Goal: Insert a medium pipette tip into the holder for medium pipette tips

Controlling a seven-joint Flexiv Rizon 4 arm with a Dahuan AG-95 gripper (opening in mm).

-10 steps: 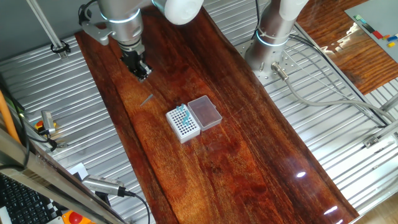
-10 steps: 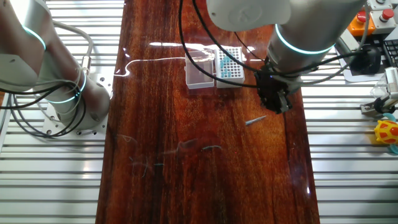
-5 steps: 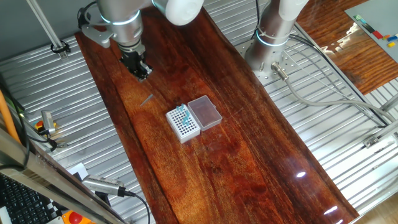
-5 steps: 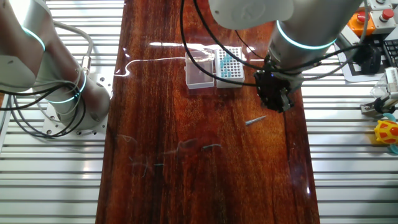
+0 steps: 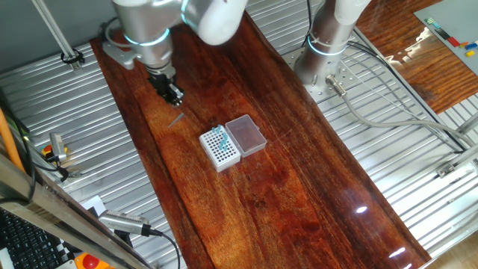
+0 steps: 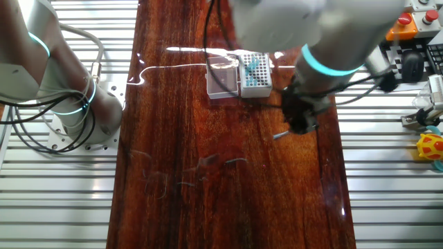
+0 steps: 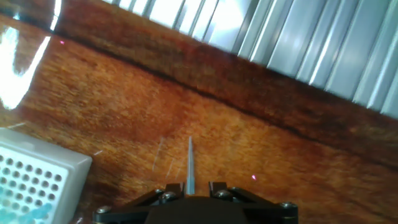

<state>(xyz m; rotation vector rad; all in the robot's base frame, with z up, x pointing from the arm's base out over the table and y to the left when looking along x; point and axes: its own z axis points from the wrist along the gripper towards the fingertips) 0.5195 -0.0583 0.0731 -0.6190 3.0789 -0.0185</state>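
Observation:
The medium pipette tip (image 5: 177, 119) lies flat on the dark wooden table, a little way from the holder (image 5: 219, 148). The holder is a white box with a grid of holes, a few bluish tips in it, and its clear lid (image 5: 246, 134) open beside it. My gripper (image 5: 173, 96) hangs just above the tip. In the hand view the tip (image 7: 189, 163) lies on the wood in line with the gap of my gripper (image 7: 196, 186), whose jaws stand apart, open and empty. The holder's corner (image 7: 37, 177) shows at the lower left. In the other fixed view the tip (image 6: 279, 134) lies beside the gripper (image 6: 299, 124).
The wooden table (image 5: 284, 179) is edged by ribbed metal surfaces (image 5: 388, 149) on both sides. A second arm's base (image 5: 326, 60) stands at the back right. Cables and a controller lie off the table at the left front.
My gripper has moved down, ending right over the pipette tip. The tip and the holder have not moved.

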